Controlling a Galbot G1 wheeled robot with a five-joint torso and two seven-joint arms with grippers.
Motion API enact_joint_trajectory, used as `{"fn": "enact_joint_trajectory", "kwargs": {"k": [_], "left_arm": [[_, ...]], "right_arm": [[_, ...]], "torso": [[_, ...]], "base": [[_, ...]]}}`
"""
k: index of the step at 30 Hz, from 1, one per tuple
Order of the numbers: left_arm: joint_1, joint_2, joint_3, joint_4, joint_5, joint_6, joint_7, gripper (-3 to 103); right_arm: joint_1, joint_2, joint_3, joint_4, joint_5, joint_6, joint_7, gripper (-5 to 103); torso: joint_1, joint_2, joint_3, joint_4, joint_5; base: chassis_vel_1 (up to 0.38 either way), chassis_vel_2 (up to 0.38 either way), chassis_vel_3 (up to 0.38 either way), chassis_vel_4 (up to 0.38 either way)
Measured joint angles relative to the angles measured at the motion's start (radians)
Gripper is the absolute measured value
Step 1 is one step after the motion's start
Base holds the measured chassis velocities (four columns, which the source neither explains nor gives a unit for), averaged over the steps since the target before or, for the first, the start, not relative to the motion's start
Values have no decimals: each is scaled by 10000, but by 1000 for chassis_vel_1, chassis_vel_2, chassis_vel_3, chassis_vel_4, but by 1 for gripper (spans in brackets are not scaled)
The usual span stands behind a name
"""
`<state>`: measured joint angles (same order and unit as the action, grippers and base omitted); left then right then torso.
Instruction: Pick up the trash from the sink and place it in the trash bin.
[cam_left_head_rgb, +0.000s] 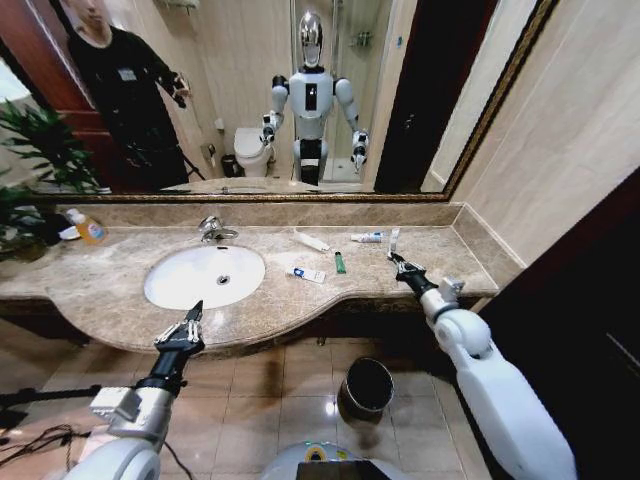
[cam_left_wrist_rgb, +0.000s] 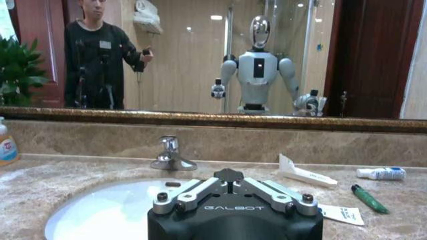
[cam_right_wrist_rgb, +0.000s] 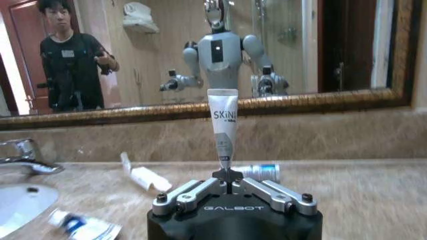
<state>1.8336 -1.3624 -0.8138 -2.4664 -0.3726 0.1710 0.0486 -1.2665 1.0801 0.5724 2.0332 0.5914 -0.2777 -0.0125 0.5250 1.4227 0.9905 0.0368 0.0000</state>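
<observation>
Right gripper (cam_left_head_rgb: 394, 257): we see it over the counter's right part, clamped on the narrow end of a white tube (cam_right_wrist_rgb: 222, 122), which stands upright.
Left gripper (cam_left_head_rgb: 183, 325): at the near edge of the sink (cam_left_head_rgb: 165, 283); fingers look together.
Other trash: a white tube (cam_left_head_rgb: 311, 241), a blue-white tube (cam_left_head_rgb: 367, 237), a flat tube (cam_left_head_rgb: 306, 274) and a green tube (cam_left_head_rgb: 340, 262) lie on the counter, right of the sink.
Bin (cam_left_head_rgb: 367, 388): on the floor, below the counter.

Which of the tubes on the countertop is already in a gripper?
The white SKIN tube, held upright by the right gripper at the counter's right end. The other tubes lie flat.
</observation>
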Motion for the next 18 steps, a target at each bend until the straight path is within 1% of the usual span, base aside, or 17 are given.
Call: {"fn": "enact_joint_trajectory", "kwargs": {"k": [1,3,4,7,8,10,11,12,13,15,16,18], "left_arm": [[0,0,0,0,0,0,0,0],[0,0,0,0,0,0,1,0],[0,0,0,0,0,0,1,0],[0,1,1,0,0,0,2,0],[0,1,1,0,0,0,2,0],[0,0,1,0,0,0,1,0],[0,1,0,0,0,0,1,0],[0,1,0,0,0,0,1,0],[0,1,1,0,0,0,1,0],[0,1,0,0,0,0,1,0],[0,1,0,0,0,0,1,0],[0,1,1,0,0,0,1,0]], "right_arm": [[0,0,0,0,0,0,0,0],[-771,179,238,325,19,88,-85,0],[-771,179,238,325,19,88,-85,0],[-1984,536,628,631,-100,372,-670,0],[-1984,536,628,631,-100,372,-670,0],[-2569,730,780,632,-281,655,-1061,0],[-2840,833,829,563,-415,860,-1232,0],[-2840,833,829,563,-415,860,-1232,0],[-3156,966,851,407,-564,1132,-1405,0],[-3570,1158,821,70,-757,1435,-1525,0],[-3570,1158,821,70,-757,1435,-1525,0],[-3780,1332,732,-539,-1027,1656,-1717,0]], "torso": [[0,0,0,0,0],[0,0,-1,0,0],[0,0,-1,0,0],[-1,0,-1,-1,0],[-1,0,-1,-1,0],[0,1,-1,0,-1],[0,1,-1,-1,-1],[0,1,-1,-1,-1],[0,1,-1,-1,-1],[-1,0,-1,-1,-1],[-1,0,-1,-1,-1],[-1,1,0,-1,0]], "base": [[0,0,0,0],[0,0,0,0],[0,0,0,0],[0,0,0,0],[0,0,0,0],[0,0,0,0],[0,0,0,0],[0,0,0,0],[0,0,0,0],[0,0,0,0],[0,0,0,0],[0,0,0,0]]}}
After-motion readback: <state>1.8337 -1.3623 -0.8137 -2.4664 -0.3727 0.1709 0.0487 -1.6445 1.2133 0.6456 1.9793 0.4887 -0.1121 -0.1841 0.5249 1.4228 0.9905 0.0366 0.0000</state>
